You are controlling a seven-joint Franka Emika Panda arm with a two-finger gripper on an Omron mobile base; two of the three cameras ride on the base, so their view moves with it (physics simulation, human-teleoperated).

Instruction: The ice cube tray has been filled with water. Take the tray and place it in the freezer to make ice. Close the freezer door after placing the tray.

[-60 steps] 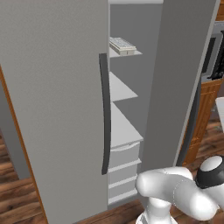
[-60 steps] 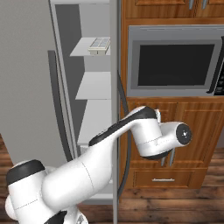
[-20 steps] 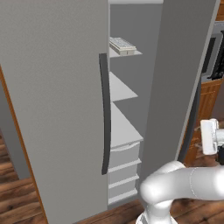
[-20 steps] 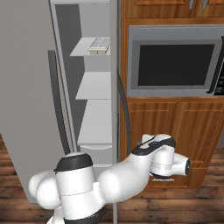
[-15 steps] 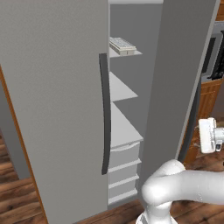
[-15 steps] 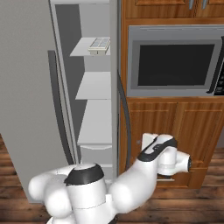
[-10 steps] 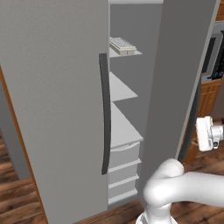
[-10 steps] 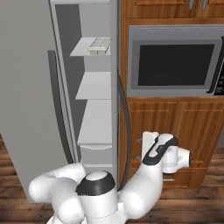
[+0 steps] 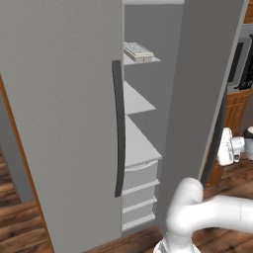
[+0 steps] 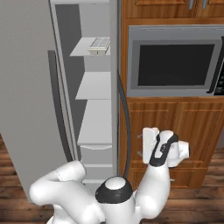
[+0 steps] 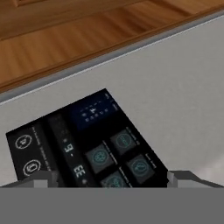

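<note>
Freezer door (image 9: pixel 205 84) is open, swung out toward me; I see it edge-on in the right base view (image 10: pixel 118 87) and its inner face in the left base view. My gripper (image 10: pixel 147 145) is on the outer side of the door, low down, next to its dark curved handle (image 10: pixel 126 122), w/ the wooden cabinets (image 10: pixel 192 127) behind it. In hand view I'm looking close at the door's grey face (image 11: pixel 175 83) and the black dispenser panel (image 11: pixel 83 140), wood at the top edge. Only the finger tips (image 11: pixel 37 180) show at the bottom, far apart by the look of it, nothing seen between them. Can't tell if they touch the door.

Tray (image 9: pixel 138 51) sits on the top shelf (image 9: pixel 150 60) inside the freezer (image 9: pixel 148 113), near the shelf's front edge; also seen in right base view (image 10: pixel 100 44). Cells look pale, can't make out water itself. Lower shelves (image 9: pixel 136 101) bare, white drawers (image 9: pixel 141 175) under them. Wider fridge door (image 9: pixel 59 108) is shut, handle (image 9: pixel 117 128) facing me. Microwave (image 10: pixel 175 61) sits right of the fridge.
</note>
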